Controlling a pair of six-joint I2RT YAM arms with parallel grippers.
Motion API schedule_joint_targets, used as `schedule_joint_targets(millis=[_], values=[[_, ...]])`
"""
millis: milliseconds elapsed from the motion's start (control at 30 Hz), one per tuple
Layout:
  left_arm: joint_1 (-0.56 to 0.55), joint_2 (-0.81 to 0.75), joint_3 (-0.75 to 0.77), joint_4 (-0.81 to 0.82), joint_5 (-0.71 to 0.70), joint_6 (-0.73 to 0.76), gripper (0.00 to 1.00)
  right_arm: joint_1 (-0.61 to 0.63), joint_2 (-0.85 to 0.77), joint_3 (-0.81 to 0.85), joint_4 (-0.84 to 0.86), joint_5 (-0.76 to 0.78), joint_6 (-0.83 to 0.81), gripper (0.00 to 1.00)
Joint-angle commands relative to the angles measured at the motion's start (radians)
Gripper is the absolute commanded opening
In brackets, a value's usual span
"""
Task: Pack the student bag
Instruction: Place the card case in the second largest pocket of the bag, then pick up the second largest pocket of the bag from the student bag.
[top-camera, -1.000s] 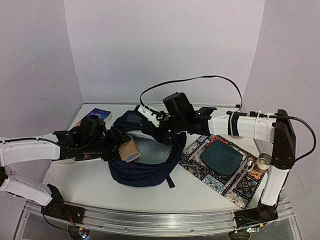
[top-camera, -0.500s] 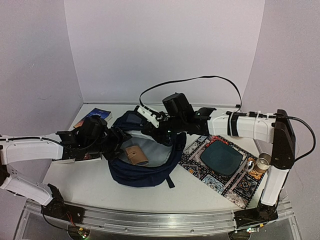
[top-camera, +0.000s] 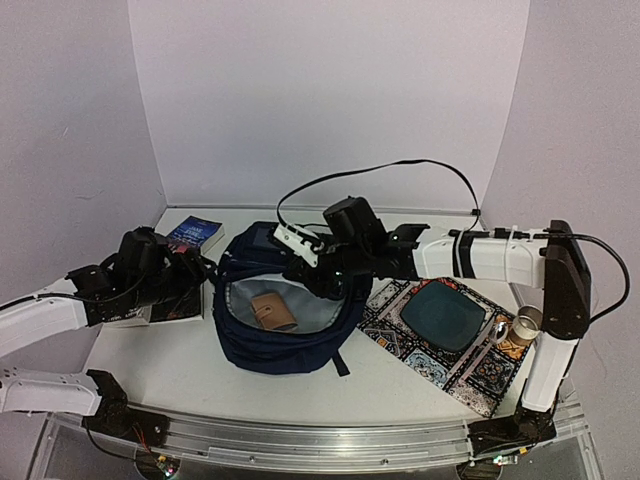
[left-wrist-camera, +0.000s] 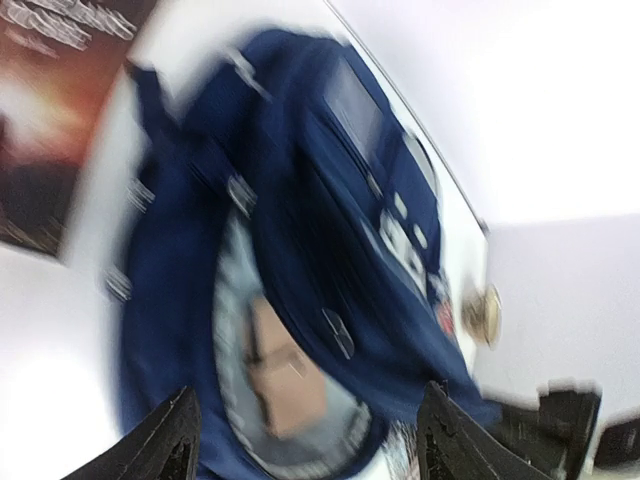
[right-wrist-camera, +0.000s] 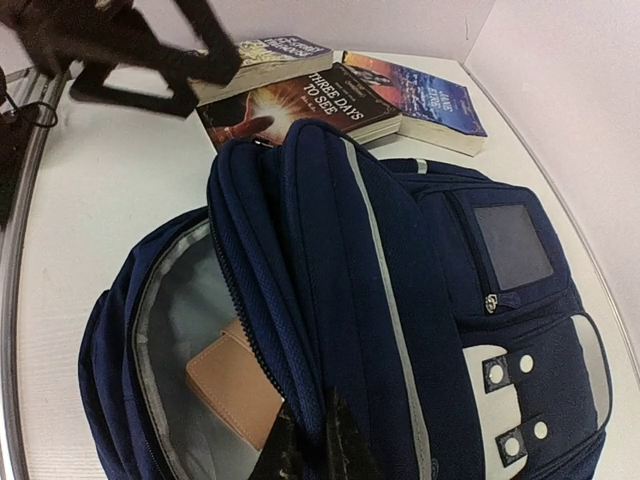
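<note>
- White worktop (top-camera: 170, 365) inside lilac walls (top-camera: 330, 100)
- Navy student bag (top-camera: 285, 350) lies mid-worktop, mouth gaping, grey lining, tan wallet (top-camera: 273, 311) inside
- Right gripper (right-wrist-camera: 312, 440) pinches its upper rim; left gripper (left-wrist-camera: 310, 400) wide, empty, near left edge

Title on one cover
Dark book (right-wrist-camera: 300, 108): "THREE DAYS TO SEE"; print on the blue book (right-wrist-camera: 425, 100) beside it too small to read

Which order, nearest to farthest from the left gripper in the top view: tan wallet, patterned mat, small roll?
From the left gripper:
1. tan wallet, inside the student bag, just to the gripper's right.
2. patterned mat, on the table right of the bag.
3. small roll, far right, at the mat's outer edge.
</note>
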Motion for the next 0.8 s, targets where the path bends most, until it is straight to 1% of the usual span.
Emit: schedule_joint_targets(millis=[0,167,267,300,367,433,600,700,767], values=[[0.128,0.040,-0.017,-0.039,0.081,0.167,0.75,0.010,0.020,-0.040,0.063,-0.019,0.003,0.01],[0.191,0.192,0.042,0.007,0.146,0.283,0.78,0.009,0.037,-0.078,0.050,-0.015,0.047,0.16],[0.228,0.296,0.084,0.053,0.217,0.330,0.80,0.010,0.021,-0.102,0.025,0.001,0.115,0.42],[0.241,0.332,0.105,0.060,0.234,0.347,0.80,0.009,0.004,-0.113,0.015,0.006,0.146,0.49],[0.267,0.397,0.150,0.068,0.257,0.379,0.80,0.009,-0.043,-0.139,0.007,0.010,0.214,0.60],[0.291,0.453,0.193,0.070,0.267,0.409,0.80,0.010,-0.092,-0.170,0.005,0.014,0.312,0.69],[0.334,0.596,0.307,0.072,0.317,0.476,0.80,0.009,-0.154,-0.244,0.005,0.095,0.564,0.81],[0.344,0.666,0.356,0.071,0.341,0.512,0.78,0.009,-0.161,-0.285,0.007,0.107,0.660,0.84],[0.347,0.704,0.379,0.068,0.345,0.529,0.72,0.010,-0.155,-0.299,0.016,0.111,0.682,0.84]])
